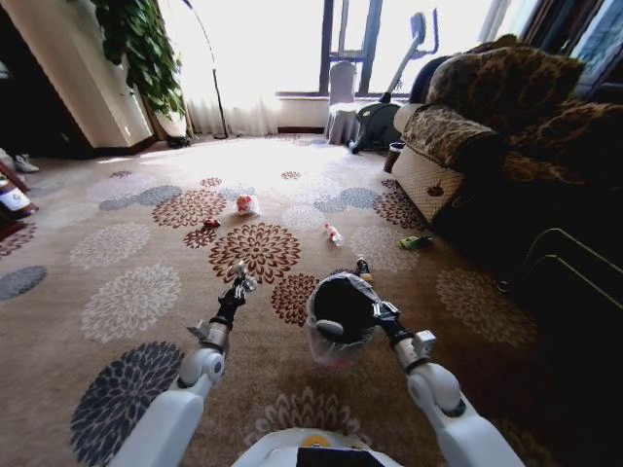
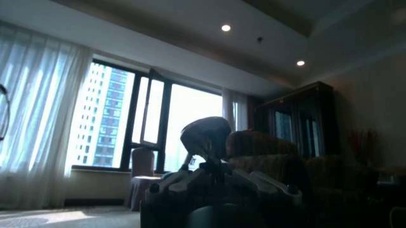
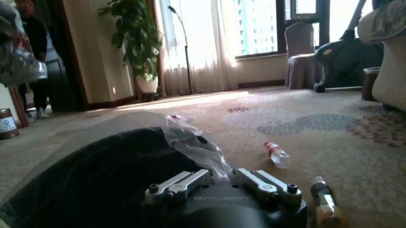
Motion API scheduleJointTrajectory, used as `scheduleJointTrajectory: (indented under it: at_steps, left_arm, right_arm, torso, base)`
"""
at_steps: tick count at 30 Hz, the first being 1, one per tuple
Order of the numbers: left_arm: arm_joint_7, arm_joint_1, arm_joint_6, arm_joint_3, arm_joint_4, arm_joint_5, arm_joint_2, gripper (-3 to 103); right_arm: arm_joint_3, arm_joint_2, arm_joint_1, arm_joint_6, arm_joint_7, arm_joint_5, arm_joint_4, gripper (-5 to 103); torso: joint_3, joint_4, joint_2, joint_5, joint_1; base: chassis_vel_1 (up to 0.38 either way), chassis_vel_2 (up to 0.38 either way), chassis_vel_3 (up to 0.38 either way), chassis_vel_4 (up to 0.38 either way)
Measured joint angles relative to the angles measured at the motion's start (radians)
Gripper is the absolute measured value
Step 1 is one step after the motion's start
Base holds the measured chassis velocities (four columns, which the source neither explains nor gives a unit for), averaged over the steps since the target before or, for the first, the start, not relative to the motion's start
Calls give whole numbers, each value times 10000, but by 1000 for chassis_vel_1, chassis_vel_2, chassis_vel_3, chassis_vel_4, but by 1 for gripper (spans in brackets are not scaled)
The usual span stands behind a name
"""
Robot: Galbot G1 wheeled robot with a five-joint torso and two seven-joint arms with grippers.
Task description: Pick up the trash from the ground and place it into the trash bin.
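Observation:
The trash bin point(image 1: 341, 309), a small black bucket lined with a crinkled bag, hangs just above the carpet with my right gripper point(image 1: 378, 313) shut on its rim. In the right wrist view the bin's dark wall point(image 3: 95, 180) and the bag point(image 3: 190, 142) sit right at the fingers. My left gripper point(image 1: 239, 280) is raised left of the bin, shut on a small rounded piece of trash point(image 2: 206, 135). On the carpet lie a white-and-red wrapper point(image 1: 247, 204), a clear bottle point(image 1: 334, 234), a green packet point(image 1: 414, 241) and a second bottle point(image 1: 362, 268) beside the bin.
A patterned sofa point(image 1: 487, 117) lines the right side, with a dark metal frame point(image 1: 569, 268) nearer me. A chair point(image 1: 343, 97) and an exercise machine point(image 1: 389, 107) stand by the window, and a potted plant point(image 1: 146, 49) is at the far left. Open carpet lies ahead.

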Motion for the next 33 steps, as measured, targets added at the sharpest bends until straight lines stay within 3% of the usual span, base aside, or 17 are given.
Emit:
scheduleJointTrajectory:
  at_steps: [6,9,15,18,19,21,27,29,33]
  left_arm:
    - [1015,-523,-51,854,-721,557,990,5]
    - [1409,-1409,-36,2192,-408,822,1326,5]
    - [1158,-2295,209,3743,480,1178,1038,2]
    - [936,-2480,308,4029,790,1361,937,4]
    - [791,-2606,360,4210,1011,1426,802,15]
    - [759,-2623,380,4236,1043,1430,758,15]
    - [824,-2298,385,4061,876,1278,758,43]
    - [861,-2225,374,4016,840,1263,769,43]
    - [1170,-1607,172,3778,670,1321,827,64]
  right_arm:
    - [-477,-123,135,-95,0,-36,116,0]
    - [-602,-184,96,-144,1,-54,373,0]
    - [-655,-251,-127,-209,0,-52,768,0]
    - [-655,-283,-174,-234,0,-31,847,0]
    - [-648,-314,-221,-246,0,3,909,0]
    - [-642,-317,-234,-249,0,9,923,0]
    - [-564,-278,-267,-250,1,42,943,0]
    - [-556,-276,-258,-250,1,51,943,0]
    - [-519,-285,-163,-261,0,91,903,0]
  torso:
    - [0,0,0,0,0]
    - [0,0,0,-1,0]
    - [0,0,0,-3,0]
    - [1,0,0,-2,1]
    - [1,0,0,-3,1]
    - [1,0,0,-3,1]
    - [1,1,0,-1,1]
    - [1,2,0,-1,1]
    - [1,2,0,-2,1]
  base:
    - [0,0,0,0]
    - [0,0,0,0]
    - [0,0,0,0]
    - [0,0,0,0]
    - [0,0,0,0]
    - [0,0,0,0]
    - [0,0,0,0]
    - [0,0,0,0]
    - [0,0,0,0]
